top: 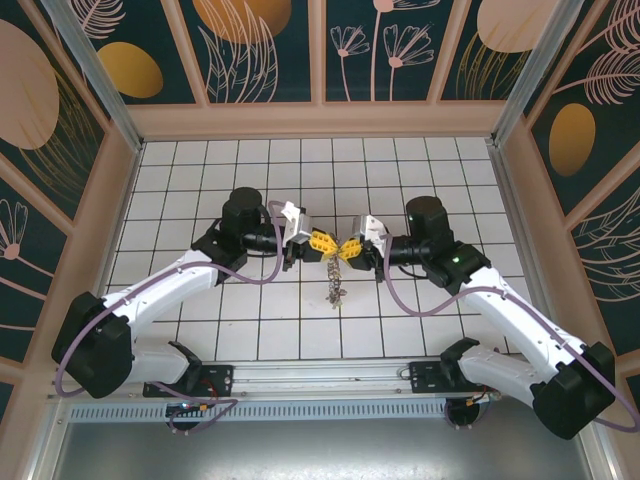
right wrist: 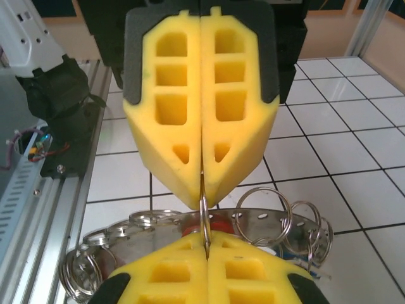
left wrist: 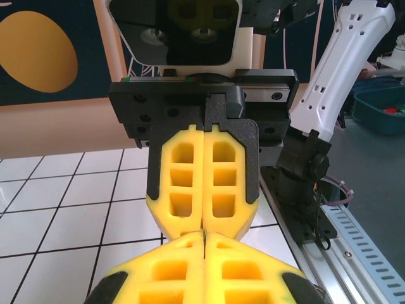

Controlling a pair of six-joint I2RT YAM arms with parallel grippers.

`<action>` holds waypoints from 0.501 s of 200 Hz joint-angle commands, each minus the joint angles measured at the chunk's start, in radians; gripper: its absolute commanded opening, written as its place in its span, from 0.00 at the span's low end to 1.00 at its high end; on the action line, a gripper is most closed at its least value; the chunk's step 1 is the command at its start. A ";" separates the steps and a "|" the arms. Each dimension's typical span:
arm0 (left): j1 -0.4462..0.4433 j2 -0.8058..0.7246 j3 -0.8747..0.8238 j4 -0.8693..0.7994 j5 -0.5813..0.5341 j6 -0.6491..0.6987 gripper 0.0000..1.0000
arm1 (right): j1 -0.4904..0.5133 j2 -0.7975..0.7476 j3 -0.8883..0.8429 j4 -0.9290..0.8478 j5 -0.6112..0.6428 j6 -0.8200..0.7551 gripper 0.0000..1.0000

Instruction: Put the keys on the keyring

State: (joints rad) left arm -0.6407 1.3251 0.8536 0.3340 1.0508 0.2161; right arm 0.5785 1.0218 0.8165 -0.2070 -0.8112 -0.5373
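Counted from above: two arms, two pincers, one keyring. Left gripper [top: 320, 243] and right gripper [top: 352, 250] nose to nose over the middle of the tiled table [top: 200, 160], tips touching or nearly so.

Four yellow fingers in all, two per gripper. Left pair [right wrist: 171, 114] pressed flat together with no gap along the seam, and pinching one thin wire at the very tip. Right pair [right wrist: 247, 272] likewise squeezed closed, with the same wire running into its seam from above. So both pincers narrow, both clamped on that single strand of the keyring [right wrist: 253, 218].

Keyring lifted off the tiles, dangling as one narrow bunch straight down from the meeting point of the tips, with its lower end near or on the white tiles; cannot tell which.

From the right wrist: one curved metal band just behind the fingertips, fringed with small wire loops [right wrist: 308, 220]. About three to the right of the fingers and a denser cluster to the left, too overlapped for a firm count. One red piece [right wrist: 218, 225] tucked against the band, right beside the pinched wire.

Keys not separable from the bunch; number cannot tell.
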 commanded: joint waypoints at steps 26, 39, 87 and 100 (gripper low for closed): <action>-0.005 -0.004 -0.024 0.055 0.009 -0.022 0.00 | 0.013 -0.010 0.025 0.052 -0.008 -0.012 0.00; -0.005 -0.008 -0.032 0.057 0.008 -0.021 0.00 | 0.013 -0.019 0.019 0.056 -0.010 -0.008 0.00; -0.005 -0.006 -0.043 0.086 0.011 -0.041 0.00 | 0.015 -0.020 0.003 0.087 -0.034 0.015 0.14; -0.005 -0.003 -0.042 0.086 0.011 -0.041 0.00 | 0.014 -0.018 0.005 0.093 -0.044 0.014 0.11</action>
State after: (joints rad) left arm -0.6415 1.3247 0.8139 0.3672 1.0393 0.1951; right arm 0.5861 1.0199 0.8162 -0.1806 -0.8104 -0.5251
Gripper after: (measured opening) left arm 0.066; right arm 0.135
